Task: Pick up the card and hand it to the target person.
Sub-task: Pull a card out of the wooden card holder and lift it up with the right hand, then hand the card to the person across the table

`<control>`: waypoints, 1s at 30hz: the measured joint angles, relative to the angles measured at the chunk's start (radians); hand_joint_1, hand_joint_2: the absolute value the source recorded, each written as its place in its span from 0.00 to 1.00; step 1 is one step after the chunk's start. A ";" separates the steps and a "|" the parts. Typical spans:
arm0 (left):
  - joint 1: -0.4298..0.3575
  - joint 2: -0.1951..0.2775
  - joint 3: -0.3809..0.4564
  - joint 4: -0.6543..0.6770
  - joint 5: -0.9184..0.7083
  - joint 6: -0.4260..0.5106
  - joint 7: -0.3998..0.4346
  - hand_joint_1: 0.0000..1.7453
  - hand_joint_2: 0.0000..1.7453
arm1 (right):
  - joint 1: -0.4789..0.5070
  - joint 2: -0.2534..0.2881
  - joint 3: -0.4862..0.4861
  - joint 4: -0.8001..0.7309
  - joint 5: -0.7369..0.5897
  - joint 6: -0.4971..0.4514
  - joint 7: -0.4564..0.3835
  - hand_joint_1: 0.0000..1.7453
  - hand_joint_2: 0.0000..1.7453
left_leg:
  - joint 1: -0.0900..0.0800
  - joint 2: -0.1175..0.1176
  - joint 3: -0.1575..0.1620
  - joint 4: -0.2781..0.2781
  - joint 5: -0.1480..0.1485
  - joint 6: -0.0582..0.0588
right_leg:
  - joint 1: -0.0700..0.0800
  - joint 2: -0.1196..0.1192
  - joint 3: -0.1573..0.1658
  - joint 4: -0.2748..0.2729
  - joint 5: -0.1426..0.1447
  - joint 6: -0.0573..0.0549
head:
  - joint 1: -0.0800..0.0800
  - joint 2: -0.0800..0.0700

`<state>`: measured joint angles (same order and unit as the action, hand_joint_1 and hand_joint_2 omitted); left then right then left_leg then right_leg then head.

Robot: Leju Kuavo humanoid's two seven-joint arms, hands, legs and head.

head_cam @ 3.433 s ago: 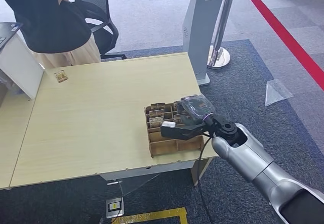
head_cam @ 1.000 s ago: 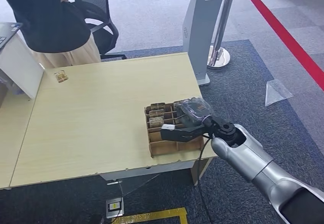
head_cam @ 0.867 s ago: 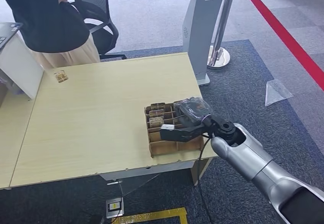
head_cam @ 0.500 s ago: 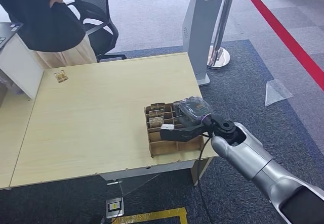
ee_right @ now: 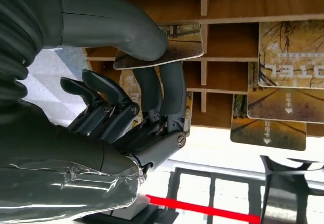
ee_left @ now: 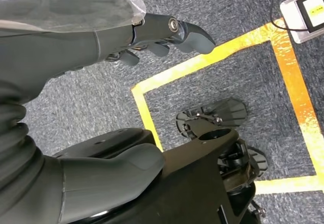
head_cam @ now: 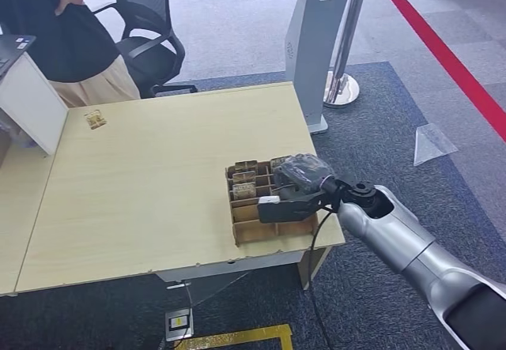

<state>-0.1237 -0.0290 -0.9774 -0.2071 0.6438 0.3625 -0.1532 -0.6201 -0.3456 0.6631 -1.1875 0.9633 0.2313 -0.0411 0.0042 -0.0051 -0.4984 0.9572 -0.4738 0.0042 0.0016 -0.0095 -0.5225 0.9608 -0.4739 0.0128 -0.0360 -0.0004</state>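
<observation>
A wooden card rack point(head_cam: 246, 232) stands on the table's right front corner, with several picture cards point(head_cam: 243, 178) upright in its slots. My right hand point(head_cam: 293, 195) lies over the rack. In the right wrist view the thumb and fingers point(ee_right: 172, 90) pinch one card point(ee_right: 179, 48) in front of the rack's dividers point(ee_right: 229, 11); other cards point(ee_right: 290, 57) stay in their slots. A person point(head_cam: 71, 42) in a dark top stands at the table's far left corner. My left hand point(ee_left: 114, 37) hangs over the carpet, its fingers apart and holding nothing.
A loose card point(head_cam: 95, 118) lies on the light wooden table point(head_cam: 149, 184) near the person. A white box point(head_cam: 30, 105) sits at the far left, an office chair point(head_cam: 149, 42) behind, a grey kiosk stand point(head_cam: 310, 42) and a post beyond the table's far right corner.
My right hand has drawn back a little to the right over the rack. The person has shifted left, partly out of frame.
</observation>
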 joint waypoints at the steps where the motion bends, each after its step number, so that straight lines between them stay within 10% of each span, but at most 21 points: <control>1: -0.001 0.000 -0.001 0.000 0.000 0.000 0.000 0.00 1.00 | -0.006 -0.004 0.002 0.000 -0.006 0.012 -0.005 1.00 1.00 | 0.000 0.000 0.000 0.000 0.000 0.000 | 0.000 0.000 0.000 0.000 0.000 0.000 | 0.000 0.000; 20: -0.001 0.000 -0.003 0.000 0.005 -0.006 0.004 0.00 1.00 | -0.229 -0.047 0.121 0.005 -0.161 0.185 -0.004 1.00 1.00 | 0.000 0.000 0.000 0.000 0.000 0.000 | 0.000 0.000 0.000 0.000 0.000 0.000 | 0.000 0.000; 30: -0.003 0.000 -0.007 0.000 0.025 -0.008 0.004 0.00 1.00 | -0.559 -0.063 0.256 0.013 -0.611 0.368 0.108 1.00 1.00 | 0.000 0.000 -0.001 0.000 0.000 0.000 | 0.000 0.000 -0.001 0.001 0.000 0.000 | 0.000 0.000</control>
<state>-0.1267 -0.0290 -0.9841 -0.2071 0.6686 0.3549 -0.1493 -1.1789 -0.4083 0.9191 -1.1744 0.3518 0.5989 0.0673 0.0038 -0.0051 -0.4997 0.9574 -0.4735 0.0044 0.0012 -0.0095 -0.5235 0.9614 -0.4736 0.0128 -0.0362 -0.0004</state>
